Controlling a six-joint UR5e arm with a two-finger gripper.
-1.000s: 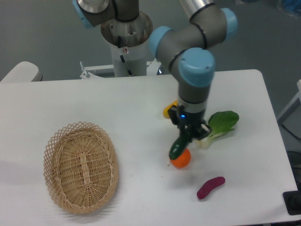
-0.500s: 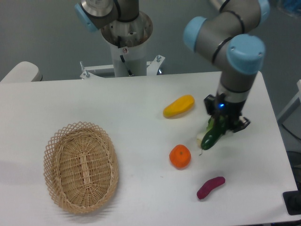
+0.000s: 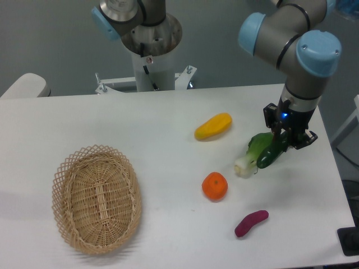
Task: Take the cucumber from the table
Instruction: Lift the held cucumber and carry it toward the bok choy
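My gripper (image 3: 284, 140) is shut on the cucumber (image 3: 271, 155), a slim dark green glossy vegetable. It holds the cucumber tilted, lifted above the white table (image 3: 140, 129) at the right side. The cucumber hangs in front of the bok choy (image 3: 251, 158), hiding its leafy end. The arm comes down from the upper right.
A yellow fruit (image 3: 213, 126) lies mid-table. An orange (image 3: 215, 186) sits left of the bok choy's white stalk. A purple sweet potato (image 3: 251, 223) lies near the front right. A wicker basket (image 3: 96, 198) stands at the front left. The robot base (image 3: 151, 50) is behind the table.
My gripper has carried the cucumber to the right, from above the orange to over the bok choy near the table's right side. The other things have not moved.
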